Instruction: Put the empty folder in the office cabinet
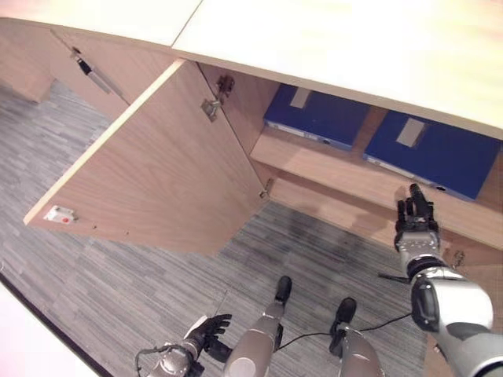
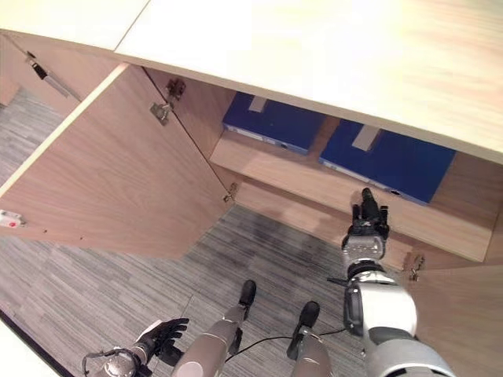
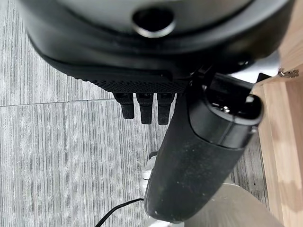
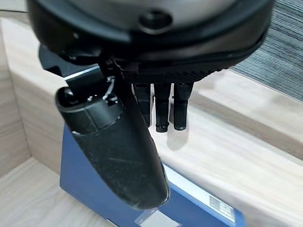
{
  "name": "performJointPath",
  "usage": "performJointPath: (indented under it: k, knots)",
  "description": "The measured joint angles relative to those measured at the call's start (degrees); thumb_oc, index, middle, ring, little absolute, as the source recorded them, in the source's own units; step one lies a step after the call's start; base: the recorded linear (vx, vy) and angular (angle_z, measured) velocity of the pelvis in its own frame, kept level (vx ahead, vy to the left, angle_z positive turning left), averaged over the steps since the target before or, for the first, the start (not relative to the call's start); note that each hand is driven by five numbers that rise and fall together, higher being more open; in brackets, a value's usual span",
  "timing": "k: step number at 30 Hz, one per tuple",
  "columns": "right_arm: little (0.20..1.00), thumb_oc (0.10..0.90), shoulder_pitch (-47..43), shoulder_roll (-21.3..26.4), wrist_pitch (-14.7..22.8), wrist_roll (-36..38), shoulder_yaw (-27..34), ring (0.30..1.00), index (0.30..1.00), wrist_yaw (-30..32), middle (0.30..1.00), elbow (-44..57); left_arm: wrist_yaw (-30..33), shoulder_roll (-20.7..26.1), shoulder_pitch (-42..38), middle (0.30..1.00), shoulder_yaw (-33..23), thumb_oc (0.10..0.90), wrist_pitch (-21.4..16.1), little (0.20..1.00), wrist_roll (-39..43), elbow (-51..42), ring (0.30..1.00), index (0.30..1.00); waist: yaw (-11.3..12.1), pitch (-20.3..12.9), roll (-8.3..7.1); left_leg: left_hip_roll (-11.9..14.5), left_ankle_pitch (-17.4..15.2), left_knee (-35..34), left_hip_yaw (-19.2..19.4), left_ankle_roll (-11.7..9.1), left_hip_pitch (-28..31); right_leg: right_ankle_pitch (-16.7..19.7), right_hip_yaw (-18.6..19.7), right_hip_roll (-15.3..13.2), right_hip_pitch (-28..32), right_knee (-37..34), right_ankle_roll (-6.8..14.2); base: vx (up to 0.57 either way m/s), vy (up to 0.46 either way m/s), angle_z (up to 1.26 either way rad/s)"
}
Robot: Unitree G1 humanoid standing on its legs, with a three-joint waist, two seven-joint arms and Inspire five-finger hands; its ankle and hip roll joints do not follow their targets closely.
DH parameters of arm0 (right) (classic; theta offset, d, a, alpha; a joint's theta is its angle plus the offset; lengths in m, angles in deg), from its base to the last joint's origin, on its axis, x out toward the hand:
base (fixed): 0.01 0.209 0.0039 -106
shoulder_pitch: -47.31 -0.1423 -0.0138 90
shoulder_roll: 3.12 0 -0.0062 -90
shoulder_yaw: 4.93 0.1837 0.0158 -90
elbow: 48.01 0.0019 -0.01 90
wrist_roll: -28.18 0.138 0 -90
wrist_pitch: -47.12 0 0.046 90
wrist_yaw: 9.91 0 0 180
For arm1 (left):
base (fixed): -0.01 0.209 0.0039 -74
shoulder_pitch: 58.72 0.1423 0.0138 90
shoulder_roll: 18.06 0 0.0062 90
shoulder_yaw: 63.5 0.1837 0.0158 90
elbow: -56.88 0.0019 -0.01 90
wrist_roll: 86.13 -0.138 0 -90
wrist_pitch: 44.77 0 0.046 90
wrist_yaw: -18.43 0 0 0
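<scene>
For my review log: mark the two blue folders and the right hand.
left blue folder (image 1: 318, 115), left eye view, cover
right blue folder (image 1: 436, 153), left eye view, cover
right hand (image 1: 415, 222), left eye view, back of hand

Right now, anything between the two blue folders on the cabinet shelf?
No. Bare shelf separates the left folder from the right folder, seen in the left eye view.

Right hand (image 1: 416, 222) raised forward, fingers straight; left hand (image 1: 206, 331) low, fingers relaxed.
</scene>
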Motion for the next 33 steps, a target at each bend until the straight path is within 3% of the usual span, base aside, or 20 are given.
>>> performJointPath:
  k: [3, 4, 5, 7, 8, 12, 16, 18, 23, 29, 33]
  knots:
    - [0.900, 0.800, 4.8, -3.6, 1.5, -0.2, -3.0, 0.900, 0.900, -0.7, 0.900, 7.7, 0.4, -1.0, -0.2, 0.900, -1.5, 0.800, 0.1, 0.900, 0.0, 1.1, 0.900, 0.900, -1.1, 0.0, -0.13, 0.1, 0.0, 0.0, 0.5, 0.1, 0.0, 0.3, 0.4, 0.2, 0.0, -0.4, 0.1, -0.01, 0.029, -0.07]
    - [0.491, 0.527, 8.8, -4.5, 2.3, -2.0, -6.6, 0.491, 0.491, -1.1, 0.491, 14.0, 1.1, -1.5, -0.1, 0.900, -2.4, 0.800, 0.3, 0.900, 0.0, 2.3, 0.900, 0.900, -1.8, 0.1, -0.43, 0.1, 0.0, 0.0, 0.7, 0.4, 0.0, 0.3, 0.4, 0.2, 0.0, -0.6, 0.1, 0.00, 0.014, -0.10]
    - [0.300, 0.400, 10.8, -5.6, 2.4, -3.6, -8.3, 0.300, 0.300, -1.2, 0.300, 16.7, 1.2, -1.7, -0.2, 0.900, -2.9, 0.800, 0.5, 0.900, 0.0, 2.8, 0.900, 0.900, -2.7, 0.0, -0.97, 0.3, 0.0, 0.0, 1.0, 0.4, 0.0, 0.5, 0.6, 0.4, -0.1, -0.8, 0.1, 0.00, 0.032, -0.16]
    - [0.300, 0.400, 17.2, -9.0, 2.1, -7.5, -11.4, 0.300, 0.300, -0.9, 0.300, 24.7, 1.4, -1.8, -0.7, 0.900, -4.9, 0.800, 1.2, 0.900, 0.0, 4.1, 0.900, 0.900, -4.0, 0.0, -2.68, 0.7, -0.3, 0.0, 1.6, 0.4, 0.0, 0.9, 1.2, 1.0, 0.0, -1.7, -0.1, 0.01, 0.020, -0.15]
    - [0.300, 0.400, 19.4, -9.5, 2.2, -8.5, -11.6, 0.300, 0.300, -0.9, 0.300, 27.5, 1.4, -1.9, -0.9, 0.900, -5.3, 0.800, 1.3, 0.900, 0.0, 4.4, 0.900, 0.900, -4.0, 0.0, -2.72, 0.7, -0.3, 0.0, 1.5, 0.4, 0.0, 0.9, 1.2, 1.0, 0.0, -1.7, -0.1, 0.01, 0.004, -0.05]
    - [0.300, 0.400, 25.8, -8.0, 2.1, -19.2, -13.8, 0.300, 0.300, -0.1, 0.300, 34.8, 1.5, -2.7, -1.8, 0.900, -8.1, 0.800, 1.2, 0.900, 0.0, 6.3, 0.900, 0.900, -5.2, 0.3, -3.98, 0.7, -0.3, -0.3, 2.1, 0.4, 0.0, 1.4, 1.7, 1.1, 0.1, -2.6, 0.2, 0.01, 0.004, -0.06]
    - [0.300, 0.400, 26.9, -2.1, 1.8, -34.4, -14.2, 0.300, 0.300, 3.7, 0.300, 39.6, 2.5, -3.2, -2.7, 0.900, -9.9, 0.800, 1.2, 0.900, -0.3, 7.0, 0.900, 0.900, -6.9, 0.8, -5.17, 0.9, -0.4, -1.1, 2.7, 0.4, 0.5, 2.9, 1.9, 1.5, 1.0, -4.8, 0.3, 0.02, -0.009, -0.07]
    - [0.300, 0.400, 27.0, 6.0, 1.0, -48.6, -14.2, 0.300, 0.300, 7.0, 0.300, 43.3, 2.6, -3.4, -2.9, 0.900, -11.1, 0.800, 1.2, 0.900, -1.2, 7.4, 0.900, 0.900, -6.8, 1.2, -5.69, 0.9, 0.3, -2.3, 3.0, 0.4, 1.2, 3.7, 2.1, 1.6, 1.6, -6.1, 0.6, 0.00, -0.007, -0.08]
    - [0.300, 0.400, 22.6, 10.4, -0.3, -64.4, -12.3, 0.300, 0.300, 13.1, 0.300, 42.2, 2.6, -3.1, -2.9, 0.900, -10.9, 0.800, 0.9, 0.900, -1.3, 7.9, 0.900, 0.900, -7.1, 1.6, -6.10, 1.1, 0.6, -3.4, 3.2, 0.5, 1.9, 4.6, 2.1, 2.1, 2.7, -8.3, 0.6, 0.00, -0.007, -0.03]
    - [0.300, 0.400, 15.4, 11.1, -2.2, -68.7, -13.9, 0.300, 0.300, 13.0, 0.300, 33.6, 2.4, -2.8, -2.7, 0.900, -10.1, 0.800, -0.3, 0.900, -1.4, 6.0, 0.900, 0.900, -5.7, 3.2, -5.86, 1.3, 1.0, -4.0, 3.2, 0.9, 2.1, 4.7, 2.0, 2.4, 3.1, -9.2, 0.6, 0.00, 0.000, 0.00]
    - [0.300, 0.400, 8.5, 15.1, -4.8, -68.7, -17.0, 0.300, 0.300, 12.8, 0.300, 24.1, 2.1, -2.8, -2.9, 0.900, -8.7, 0.800, -1.5, 0.900, -1.4, 3.9, 0.900, 0.900, -3.2, 5.3, -4.72, 1.3, 1.0, -4.0, 2.9, 0.9, 2.0, 4.9, 1.8, 2.4, 3.4, -9.5, 0.4, -0.01, -0.010, 0.03]
